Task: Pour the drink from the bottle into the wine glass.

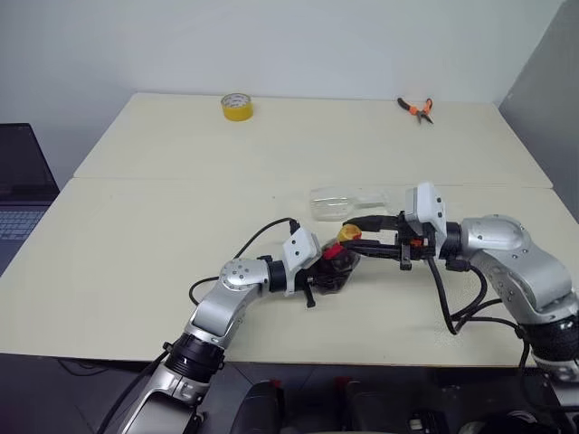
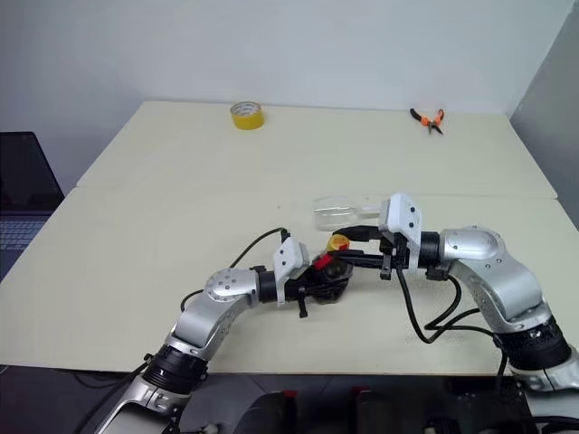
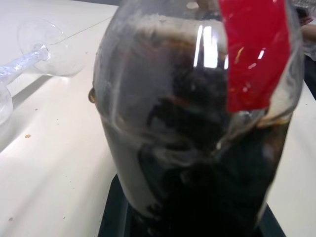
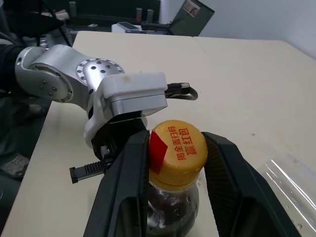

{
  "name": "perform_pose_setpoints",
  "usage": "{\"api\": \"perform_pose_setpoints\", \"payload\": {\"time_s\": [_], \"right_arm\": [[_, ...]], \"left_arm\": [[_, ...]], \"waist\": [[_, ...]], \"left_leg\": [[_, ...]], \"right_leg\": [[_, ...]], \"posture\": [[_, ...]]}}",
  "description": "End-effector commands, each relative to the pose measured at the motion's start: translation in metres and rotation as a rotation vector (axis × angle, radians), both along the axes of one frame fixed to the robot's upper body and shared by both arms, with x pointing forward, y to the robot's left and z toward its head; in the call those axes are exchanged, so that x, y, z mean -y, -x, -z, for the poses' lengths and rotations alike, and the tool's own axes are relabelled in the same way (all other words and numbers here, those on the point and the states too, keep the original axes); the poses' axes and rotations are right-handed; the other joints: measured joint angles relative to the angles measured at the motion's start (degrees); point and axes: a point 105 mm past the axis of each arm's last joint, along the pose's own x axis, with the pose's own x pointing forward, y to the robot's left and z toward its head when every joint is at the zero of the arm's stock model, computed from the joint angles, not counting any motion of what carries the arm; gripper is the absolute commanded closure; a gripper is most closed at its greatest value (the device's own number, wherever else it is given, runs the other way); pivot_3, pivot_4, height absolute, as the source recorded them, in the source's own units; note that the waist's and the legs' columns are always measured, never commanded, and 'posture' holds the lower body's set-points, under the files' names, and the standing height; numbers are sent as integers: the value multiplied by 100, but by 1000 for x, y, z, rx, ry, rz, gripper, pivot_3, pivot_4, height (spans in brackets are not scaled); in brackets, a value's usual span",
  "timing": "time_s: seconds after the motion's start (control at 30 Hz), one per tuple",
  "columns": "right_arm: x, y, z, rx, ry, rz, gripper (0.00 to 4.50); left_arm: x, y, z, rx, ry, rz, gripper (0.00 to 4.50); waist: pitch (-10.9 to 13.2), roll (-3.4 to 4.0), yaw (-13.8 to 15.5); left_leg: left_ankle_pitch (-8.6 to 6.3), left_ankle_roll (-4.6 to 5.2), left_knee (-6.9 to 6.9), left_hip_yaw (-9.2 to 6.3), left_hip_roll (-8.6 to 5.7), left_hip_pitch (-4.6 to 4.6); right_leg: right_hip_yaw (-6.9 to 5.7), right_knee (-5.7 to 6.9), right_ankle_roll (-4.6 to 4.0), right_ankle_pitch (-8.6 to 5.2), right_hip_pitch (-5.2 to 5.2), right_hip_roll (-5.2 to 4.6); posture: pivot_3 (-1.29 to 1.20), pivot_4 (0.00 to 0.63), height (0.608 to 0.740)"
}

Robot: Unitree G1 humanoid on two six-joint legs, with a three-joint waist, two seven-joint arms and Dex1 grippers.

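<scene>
Your left gripper (image 1: 327, 268) clamps the drink-filled bottle (image 1: 338, 264); your right gripper (image 4: 174, 163) pinches its cap (image 4: 177, 146); the glass (image 1: 348, 202) lies empty on the table (image 1: 136, 235).

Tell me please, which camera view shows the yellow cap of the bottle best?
The right wrist view: the cap sits close between the right gripper fingers, its red print visible. Both eye views show it as a small yellow spot. The left wrist view shows the bottle's dark body and red label.

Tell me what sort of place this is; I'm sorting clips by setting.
Probably a lab or workshop, not a home: two plain pale tables pushed together against a bare wall, with a tape roll and pliers left on the far one, and a laptop off to the robot's left.
</scene>
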Motion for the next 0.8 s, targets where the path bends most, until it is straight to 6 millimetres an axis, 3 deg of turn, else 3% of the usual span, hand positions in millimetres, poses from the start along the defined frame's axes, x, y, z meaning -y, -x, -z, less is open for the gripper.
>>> {"api": "perform_pose_setpoints", "payload": {"time_s": [0.03, 0.3, 0.47, 0.57, 0.8], "right_arm": [[21, -16, 2, -3, 60, 111, 3239], [5, 22, -11, -78, -116, 163, 422], [-2, 37, -26, -25, -276, 325, 417], [-7, 34, -29, 34, -316, 456, 417], [-24, 23, -24, 80, -307, 539, 417]], "left_arm": [[1, 5, -24, 77, 59, 37, 3755], [0, 2, -24, 82, 71, 8, 3761], [1, 1, -24, 81, 77, 2, 3761], [4, 2, -23, 70, 84, 14, 3761], [10, 2, -23, 72, 81, 42, 3761]], "waist": [[0, 0, 0], [0, 0, 38], [0, 1, 36], [-1, 1, 34], [-1, 2, 32]], "left_leg": [[0, 0, 1, 1, -1, 0], [0, -1, 2, -1, -3, -8], [0, -1, 2, -3, -5, -10], [1, -1, 2, -3, -5, -9], [1, -2, 2, -1, -7, -9]], "right_leg": [[0, 0, 0, 0, 0, -2], [-3, 0, -1, 0, -4, -9], [-5, 4, 0, 0, -5, -11], [-5, 4, 1, 0, -5, -10], [-2, 4, 1, 0, -8, -9]], "posture": [[0, 150, 740], [0, 150, 740], [0, 150, 740], [0, 150, 740], [0, 150, 740]]}}
